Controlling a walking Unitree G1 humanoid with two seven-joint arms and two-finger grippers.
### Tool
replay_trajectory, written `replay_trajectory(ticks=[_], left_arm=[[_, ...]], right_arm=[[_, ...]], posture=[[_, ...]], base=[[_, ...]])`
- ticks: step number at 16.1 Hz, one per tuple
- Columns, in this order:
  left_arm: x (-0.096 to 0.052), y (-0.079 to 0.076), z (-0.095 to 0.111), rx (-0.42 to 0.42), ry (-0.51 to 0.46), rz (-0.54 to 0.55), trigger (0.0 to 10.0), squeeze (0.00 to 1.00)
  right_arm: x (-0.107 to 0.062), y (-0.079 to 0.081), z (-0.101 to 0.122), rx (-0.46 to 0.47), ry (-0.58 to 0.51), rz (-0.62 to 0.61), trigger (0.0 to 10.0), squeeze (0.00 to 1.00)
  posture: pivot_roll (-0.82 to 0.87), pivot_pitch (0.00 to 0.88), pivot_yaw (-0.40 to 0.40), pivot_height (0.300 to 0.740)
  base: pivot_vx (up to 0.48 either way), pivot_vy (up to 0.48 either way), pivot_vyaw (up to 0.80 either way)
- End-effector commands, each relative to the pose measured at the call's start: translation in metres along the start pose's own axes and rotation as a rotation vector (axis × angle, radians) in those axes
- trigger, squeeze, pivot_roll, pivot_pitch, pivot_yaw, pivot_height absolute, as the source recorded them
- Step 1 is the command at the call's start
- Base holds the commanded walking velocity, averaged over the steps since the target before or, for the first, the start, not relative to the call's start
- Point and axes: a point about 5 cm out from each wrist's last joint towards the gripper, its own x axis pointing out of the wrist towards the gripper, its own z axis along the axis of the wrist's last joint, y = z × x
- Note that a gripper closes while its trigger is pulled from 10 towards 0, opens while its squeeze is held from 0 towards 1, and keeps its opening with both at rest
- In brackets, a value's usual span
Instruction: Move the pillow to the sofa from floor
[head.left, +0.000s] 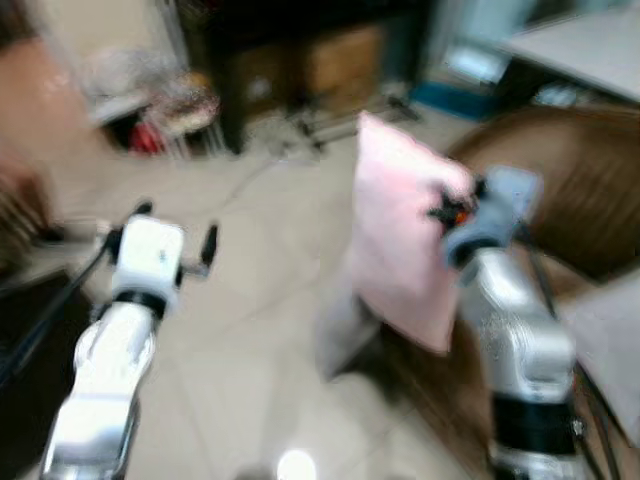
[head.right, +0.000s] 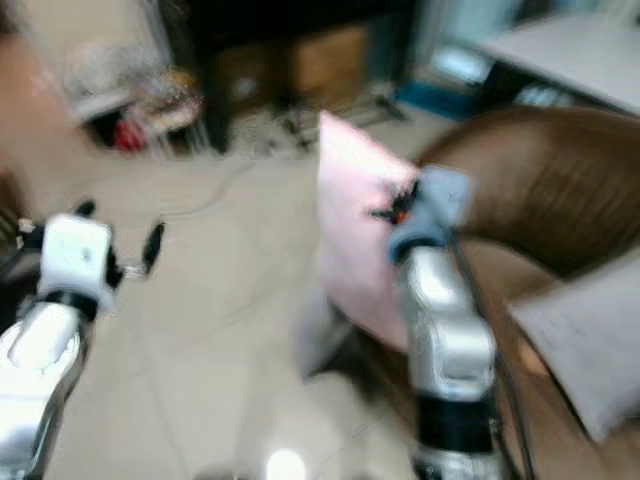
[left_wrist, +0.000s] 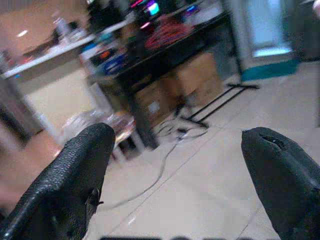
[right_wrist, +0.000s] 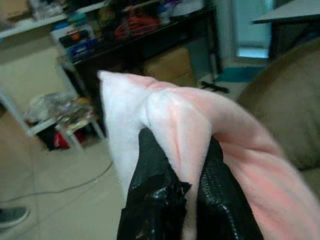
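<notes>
The soft pale-pink fabric pillow (right_wrist: 200, 130) hangs off the floor, pinched by a fold of its edge in the right claw (right_wrist: 182, 165); both black fingers (right_wrist: 150, 170) are clenched on that fold w/ cloth bulging between them, so the grip looks firm enough to carry, and the rest of the pillow droops below the arm; judged: lift is done, transport is in hand, drop still to come. In the head views the pillow sits just beside the brown rounded sofa (head.right: 560, 190), over the beige tiled floor (head.left: 250, 300), not yet above the seat; views are blurred, so exact gap is unclear. A grey cushion (head.right: 590, 330) lies on the sofa toward the right; the pillow prob. needs to land clear of it.

Left claw (left_wrist: 175, 165) is released, fingers spread wide w/ nothing between them, held out over bare floor, likely just for balance.

Containers: brown cardboard boxes (left_wrist: 192, 87) sit under a dark counter (left_wrist: 165, 45) far off; contents can't be told. Clutter on top of that counter is too blurred to name.
</notes>
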Motion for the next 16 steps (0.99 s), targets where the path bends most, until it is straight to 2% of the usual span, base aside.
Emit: replay_trajectory(ticks=[1,4,9,12,16], left_arm=[[0.001,-0.002,0.002,0.007,-0.006,-0.018,10.0,0.25],[0.001,-0.003,0.003,-0.005,-0.011,-0.030,10.0,0.25],[-0.001,-0.003,0.005,-0.036,-0.026,-0.046,10.0,0.27],[-0.002,-0.003,0.005,-0.043,-0.030,-0.046,10.0,0.27],[-0.001,-0.003,0.005,-0.050,-0.032,-0.048,10.0,0.27]], right_arm=[[-0.001,-0.006,0.011,-0.002,-0.048,-0.022,10.0,0.00],[-0.001,-0.005,0.010,-0.002,-0.039,-0.018,10.0,0.00],[0.000,0.003,0.009,-0.015,-0.034,0.031,10.0,0.00],[0.000,0.010,0.007,-0.034,-0.030,0.074,10.0,0.00],[0.002,0.010,0.006,-0.038,-0.020,0.075,10.0,0.00]], posture=[[-0.01,0.000,0.043,0.740],[-0.01,0.000,0.043,0.740],[0.00,0.000,0.034,0.740],[0.00,0.000,0.028,0.740],[0.01,0.000,0.024,0.740]], base=[[0.000,0.000,0.00],[0.000,0.000,0.00],[0.049,0.000,-0.80],[0.254,0.000,0.00],[0.263,0.000,0.00]])
